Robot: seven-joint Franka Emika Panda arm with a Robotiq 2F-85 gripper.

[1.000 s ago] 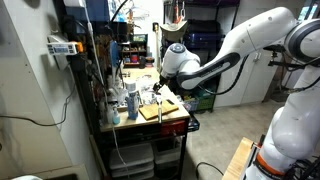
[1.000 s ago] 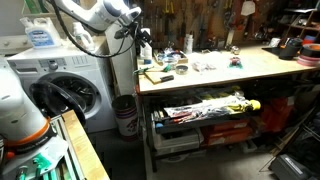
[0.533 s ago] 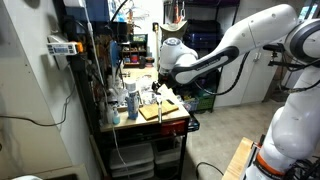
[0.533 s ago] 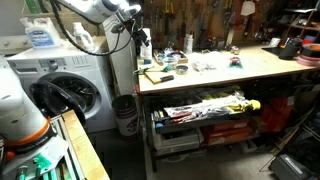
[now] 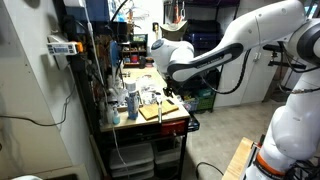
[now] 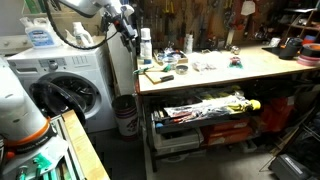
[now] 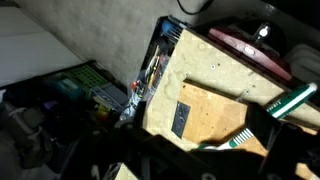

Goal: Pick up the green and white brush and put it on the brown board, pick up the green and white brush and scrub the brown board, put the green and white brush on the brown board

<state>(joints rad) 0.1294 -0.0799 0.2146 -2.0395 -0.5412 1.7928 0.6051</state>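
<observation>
The brown board [image 7: 215,105] lies at the table's corner and shows in both exterior views [image 5: 161,111] [image 6: 155,75]. The green and white brush [image 7: 240,138] lies across the board's near edge, its striped handle reaching right; a dark gripper finger hides part of it. My gripper [image 7: 190,152] hangs well above the board with its fingers spread wide and nothing between them. It also shows in both exterior views [image 5: 160,88] [image 6: 128,30], raised above the table's end.
A black patch [image 7: 180,118] sits on the board. Bottles [image 5: 131,100] stand beside the board, and a white bottle [image 6: 146,45] stands behind it. A round red-rimmed object [image 7: 250,50] lies beyond the board. A washing machine [image 6: 70,90] and a bin [image 6: 125,115] stand beside the table.
My arm has moved sideways over the last second. The board stays in place.
</observation>
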